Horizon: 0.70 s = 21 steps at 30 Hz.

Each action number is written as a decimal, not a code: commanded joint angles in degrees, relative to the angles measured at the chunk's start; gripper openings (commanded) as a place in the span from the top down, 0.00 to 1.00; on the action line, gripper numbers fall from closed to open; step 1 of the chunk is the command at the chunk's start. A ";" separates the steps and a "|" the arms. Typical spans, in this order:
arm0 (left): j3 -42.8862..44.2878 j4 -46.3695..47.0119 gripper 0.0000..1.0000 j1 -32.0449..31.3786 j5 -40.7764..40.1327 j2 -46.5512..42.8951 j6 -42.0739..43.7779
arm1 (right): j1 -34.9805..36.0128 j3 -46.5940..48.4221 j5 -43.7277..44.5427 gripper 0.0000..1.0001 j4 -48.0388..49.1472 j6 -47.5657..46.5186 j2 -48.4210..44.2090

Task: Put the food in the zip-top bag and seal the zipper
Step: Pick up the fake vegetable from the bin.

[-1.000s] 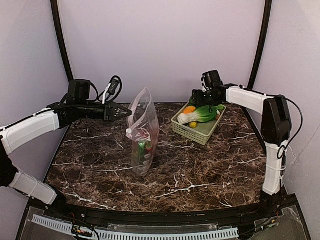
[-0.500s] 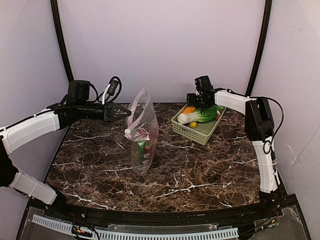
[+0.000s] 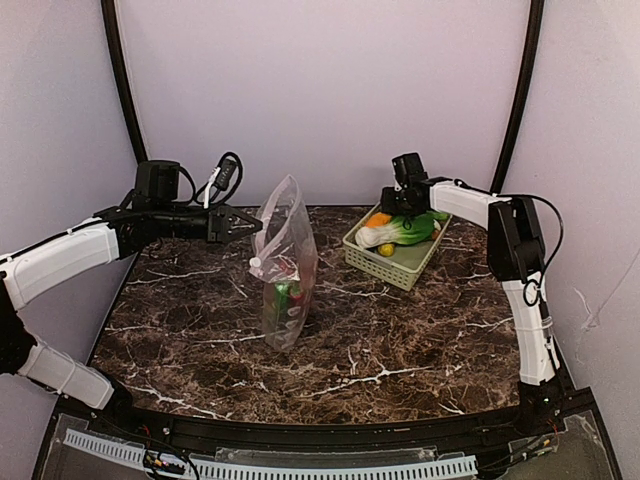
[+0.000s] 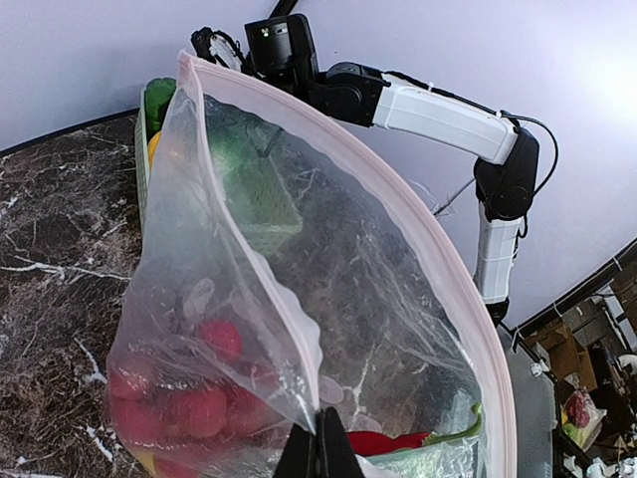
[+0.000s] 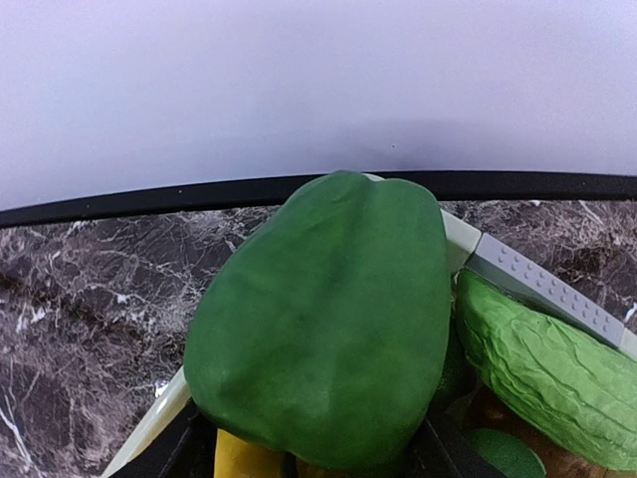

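Note:
The clear zip-top bag (image 3: 285, 260) stands mid-table. Its mouth hangs open, and my left gripper (image 3: 255, 226) is shut on the near lip. In the left wrist view the pink zipper (image 4: 423, 254) arcs over the bag's opening above the gripper (image 4: 320, 438). Red tomatoes (image 4: 189, 408) and a red chili (image 4: 398, 440) lie inside the bag. My right gripper (image 3: 395, 205) reaches into the back of the green basket (image 3: 400, 265). In the right wrist view the green pepper (image 5: 328, 319) fills the gap of that gripper (image 5: 314, 448), both fingers pressing its sides.
The basket also holds bok choy (image 3: 400, 232), an orange piece (image 3: 378, 219), a yellow piece (image 3: 386, 249) and a ridged green cucumber (image 5: 547, 349). A back wall rises just behind the basket. Black frame posts stand at the table's far corners.
The right arm swung in over the basket's back corner and its jaws narrowed onto the green pepper. The left arm and the bag stayed put.

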 commanded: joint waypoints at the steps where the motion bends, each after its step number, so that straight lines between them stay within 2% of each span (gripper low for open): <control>1: -1.02 0.85 0.99 0.38 0.50 -1.48 -0.45 | -0.25 -0.03 -0.27 0.48 2.23 -0.83 -1.06; 9: -1.17 1.22 0.99 0.38 1.28 -1.03 -1.15 | -0.20 -7.28 -1.93 0.49 6.19 -2.83 -9.65; 21: -1.49 2.15 0.99 0.45 1.89 -1.49 -1.88 | 0.43 -21.47 -8.91 0.50 7.95 -6.54 -30.93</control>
